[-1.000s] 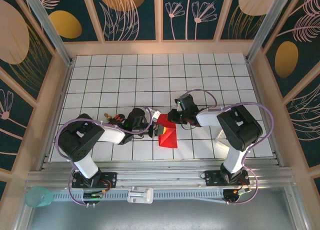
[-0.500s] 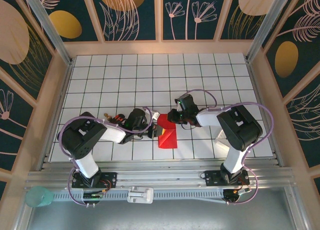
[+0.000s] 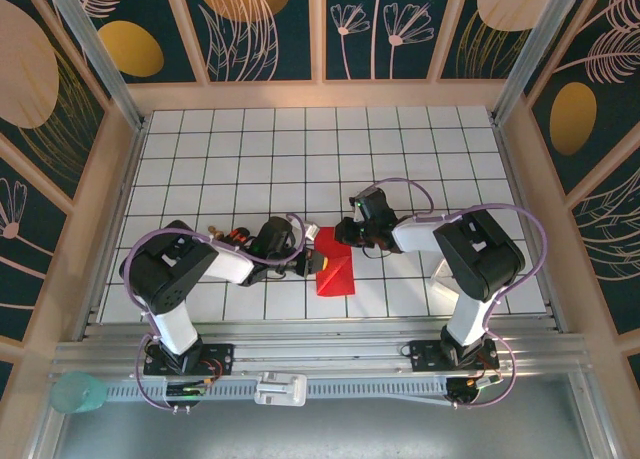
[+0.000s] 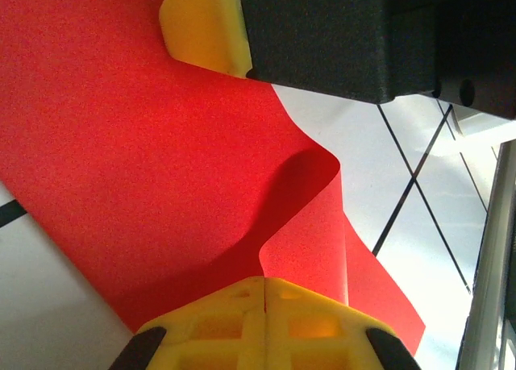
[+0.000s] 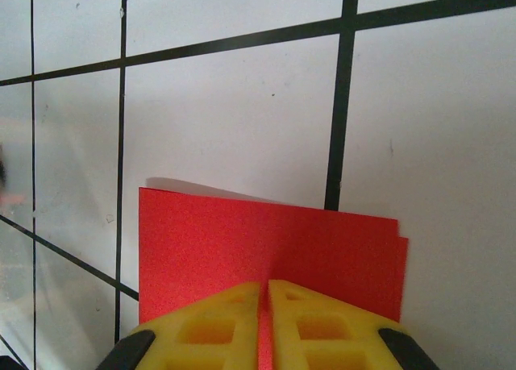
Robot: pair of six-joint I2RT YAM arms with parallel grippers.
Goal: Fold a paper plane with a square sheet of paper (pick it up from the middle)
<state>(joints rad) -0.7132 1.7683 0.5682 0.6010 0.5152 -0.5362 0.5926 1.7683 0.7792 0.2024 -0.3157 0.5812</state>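
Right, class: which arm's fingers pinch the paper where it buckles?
The left fingers: the paper curls into a wave there; at the right fingers it lies flat.

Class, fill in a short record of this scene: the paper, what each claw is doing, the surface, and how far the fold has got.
Paper: red paper sheet, folded into layers, one part buckled upward
Left arm: left claw shut on the buckled part of the sheet
Right arm: right claw shut on an edge where two layers show
Surface: white gridded table
Progress: not yet a pointed dart
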